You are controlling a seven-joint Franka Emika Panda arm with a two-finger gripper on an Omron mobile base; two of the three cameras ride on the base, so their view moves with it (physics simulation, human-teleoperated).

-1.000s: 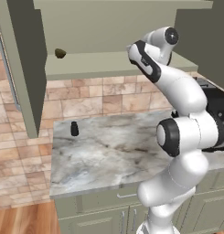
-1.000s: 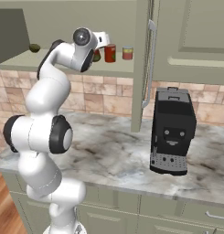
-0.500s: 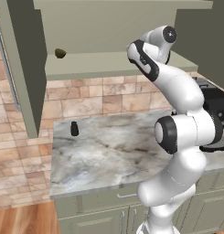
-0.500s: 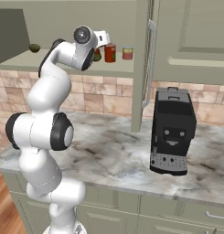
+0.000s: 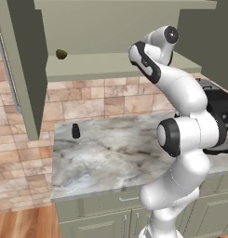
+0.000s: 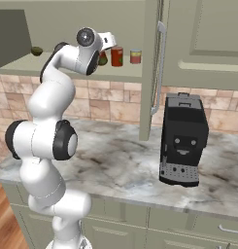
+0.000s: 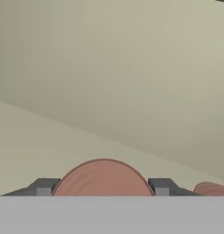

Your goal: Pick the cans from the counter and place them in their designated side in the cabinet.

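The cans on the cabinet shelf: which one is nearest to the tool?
The taller red can, standing just right of the tool. The shorter red-and-yellowish can stands farther right, toward the cabinet door.

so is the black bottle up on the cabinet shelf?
No, the black bottle stands on the counter near the brick wall, below the shelf.

White rounded arm (image 6: 47,102), black joint bands, dark fingertips (image 7: 42,186).
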